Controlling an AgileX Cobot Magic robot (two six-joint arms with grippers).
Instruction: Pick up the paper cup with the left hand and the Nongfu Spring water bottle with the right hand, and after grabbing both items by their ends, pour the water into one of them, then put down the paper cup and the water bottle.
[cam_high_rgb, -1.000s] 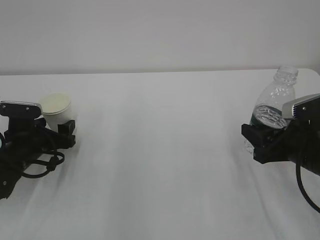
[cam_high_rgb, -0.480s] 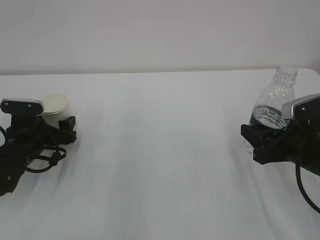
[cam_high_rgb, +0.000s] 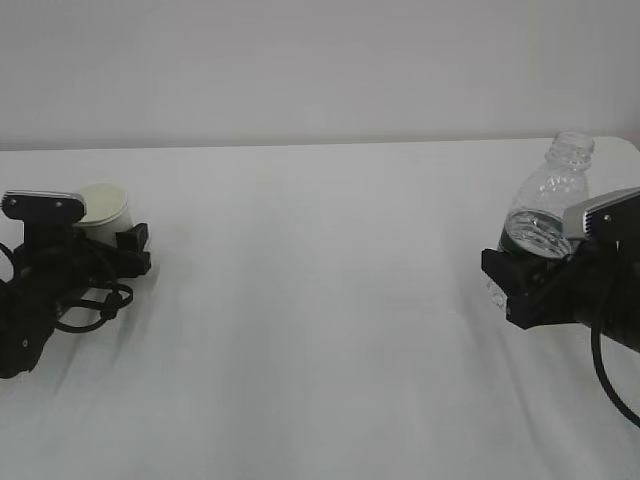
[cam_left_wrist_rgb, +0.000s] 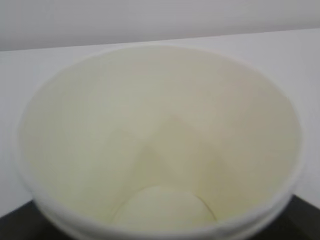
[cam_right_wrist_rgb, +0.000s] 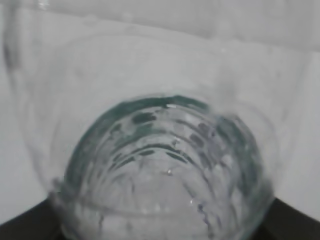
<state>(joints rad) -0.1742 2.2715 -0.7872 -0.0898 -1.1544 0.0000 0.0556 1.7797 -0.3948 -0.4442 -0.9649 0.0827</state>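
The white paper cup (cam_high_rgb: 104, 208) stands upright on the table, its cream inside showing. My left gripper (cam_high_rgb: 128, 248) is closing around its lower part, just above the table. The cup's empty inside (cam_left_wrist_rgb: 160, 150) fills the left wrist view, and only dark jaw corners show at the bottom edge. The clear Nongfu Spring water bottle (cam_high_rgb: 548, 205) leans right, capless neck uppermost, with its green label band at the grip. My right gripper (cam_high_rgb: 512, 285) is shut on its lower end. The bottle's ribbed body (cam_right_wrist_rgb: 165, 165) fills the right wrist view. I cannot make out the water level.
The white table (cam_high_rgb: 320, 300) stretches bare between the two arms, with a plain pale wall behind it. The table's far right corner lies just behind the bottle.
The left gripper has shifted slightly at the cup and begun to close. The right arm and the bottle have barely moved.
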